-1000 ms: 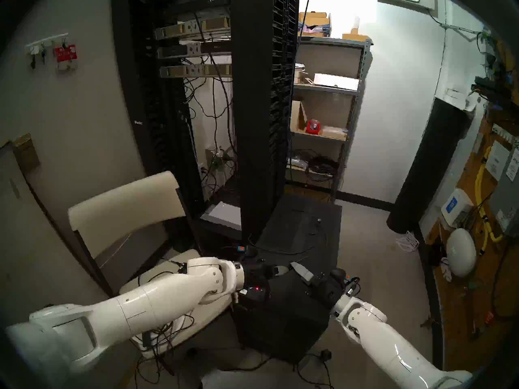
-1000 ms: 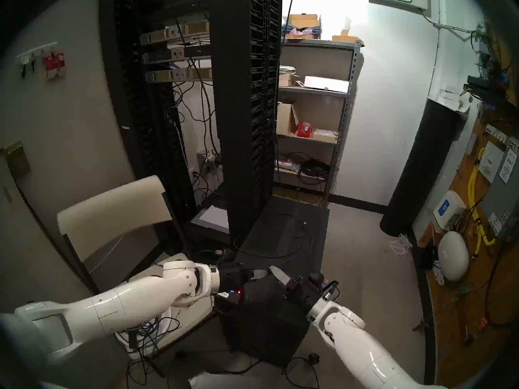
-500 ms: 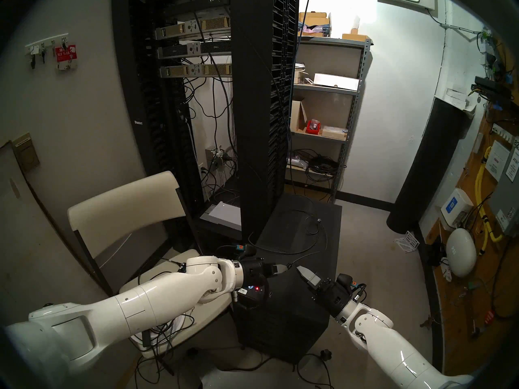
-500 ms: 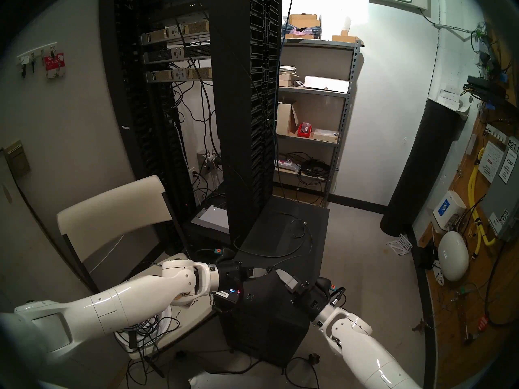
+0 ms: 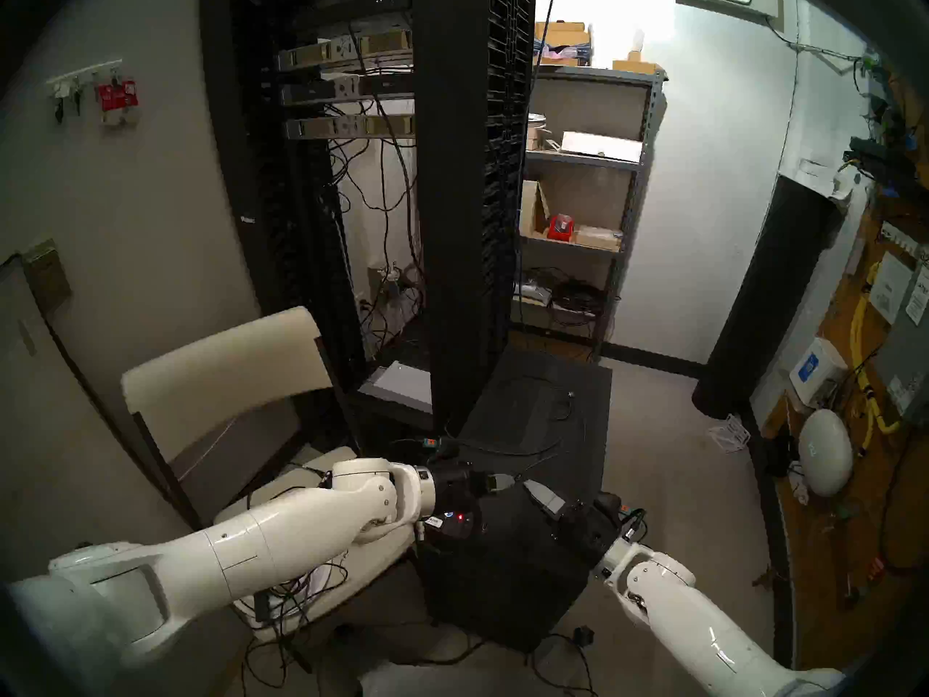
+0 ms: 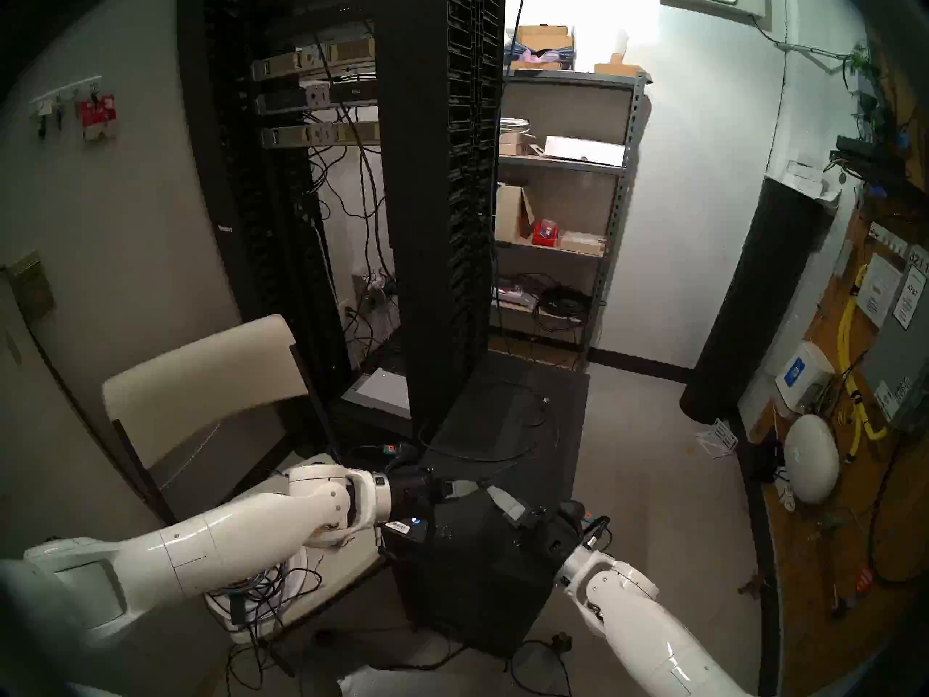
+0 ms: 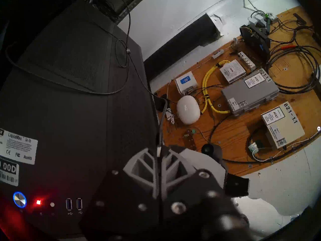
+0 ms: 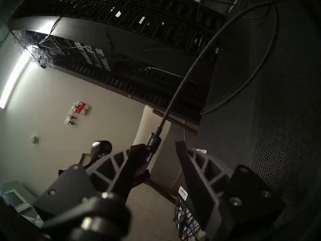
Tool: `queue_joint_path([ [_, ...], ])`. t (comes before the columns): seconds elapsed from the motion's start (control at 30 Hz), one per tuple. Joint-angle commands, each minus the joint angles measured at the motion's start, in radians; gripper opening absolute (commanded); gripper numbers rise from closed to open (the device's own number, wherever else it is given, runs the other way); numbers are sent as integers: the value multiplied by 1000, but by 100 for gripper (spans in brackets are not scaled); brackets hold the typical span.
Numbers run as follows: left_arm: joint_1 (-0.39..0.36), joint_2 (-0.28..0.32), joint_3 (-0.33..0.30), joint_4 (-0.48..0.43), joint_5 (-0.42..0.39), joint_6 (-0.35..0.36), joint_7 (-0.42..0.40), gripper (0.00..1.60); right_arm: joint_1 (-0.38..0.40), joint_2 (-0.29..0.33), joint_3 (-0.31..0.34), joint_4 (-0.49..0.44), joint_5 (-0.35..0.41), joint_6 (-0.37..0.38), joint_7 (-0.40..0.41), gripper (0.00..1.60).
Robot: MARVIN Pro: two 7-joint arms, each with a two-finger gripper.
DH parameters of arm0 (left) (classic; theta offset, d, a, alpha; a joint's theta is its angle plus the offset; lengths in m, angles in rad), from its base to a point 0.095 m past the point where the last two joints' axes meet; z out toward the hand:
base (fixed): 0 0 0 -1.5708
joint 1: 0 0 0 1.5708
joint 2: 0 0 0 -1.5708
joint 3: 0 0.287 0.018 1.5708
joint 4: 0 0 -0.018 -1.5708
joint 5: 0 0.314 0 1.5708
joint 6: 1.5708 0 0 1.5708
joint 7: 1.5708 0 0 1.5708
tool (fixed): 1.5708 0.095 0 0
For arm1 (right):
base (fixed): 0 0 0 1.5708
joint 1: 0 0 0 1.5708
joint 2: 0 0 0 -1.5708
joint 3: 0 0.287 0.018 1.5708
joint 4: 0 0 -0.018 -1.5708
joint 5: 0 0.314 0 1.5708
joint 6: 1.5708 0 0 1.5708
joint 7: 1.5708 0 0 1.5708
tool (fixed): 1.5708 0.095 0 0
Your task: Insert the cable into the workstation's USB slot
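The workstation [image 5: 507,570] stands on the grey floor [image 5: 668,479].

workstation [image 7: 73,131] sticker [image 7: 18,145] showing "LiquidMax", "CE", "FC", "RoHS" | barcode sticker [image 7: 7,172] below it reading "00D" | grey wall box [image 7: 250,94] carrying "AT&T" label and "82111" | cream wall box [image 7: 283,125] carrying "AT&T" label and "821-11" | small white box [image 7: 232,71] label too blurred to be reading

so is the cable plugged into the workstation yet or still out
Still out. The left gripper pinches the cable above the workstation, and both USB slots are empty.
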Motion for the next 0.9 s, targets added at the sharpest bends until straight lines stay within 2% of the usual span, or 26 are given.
queue_joint_path([
  [0.0, -4, 1, -2, -23, 3, -2, -1, 0, 51, -12, 3, -7, -1, -5, 18, 97],
  [0.2, 2, 5, 4, -29, 5, -6, -1, 0, 61, -15, 5, -2, -5, -6, 32, 95],
  [0.3, 3, 6, 5, -30, 5, -8, -1, 0, 64, -16, 2, 2, -7, -4, 36, 89],
  [0.33, 3, 7, 5, -32, 4, -9, 0, 0, 65, -21, 3, 5, -3, -2, 37, 81],
  [0.37, 4, 8, 5, -36, 4, -11, 1, 0, 71, -19, -9, 7, -19, -5, 43, 80],
  [0.63, 7, 16, 1, -49, -1, -19, 7, 0, 70, -27, -24, 5, -19, 2, 43, 78],
  [0.67, 7, 18, 1, -50, -2, -19, 7, 0, 69, -27, -25, 6, -19, 0, 44, 71],
  [0.7, 8, 20, 0, -53, -2, -21, 8, 0, 67, -27, -27, 3, -19, -3, 39, 48],
  [0.73, 8, 20, 0, -53, -2, -21, 8, 0, 67, -27, -27, 3, -19, -3, 39, 48],
  [0.83, 9, 24, -2, -56, -5, -24, 11, 0, 63, -26, -26, -1, -19, -7, 37, 33],
  [0.87, 9, 25, -3, -56, -5, -26, 13, 0, 58, -22, -24, -8, -18, -8, 33, 14],
])
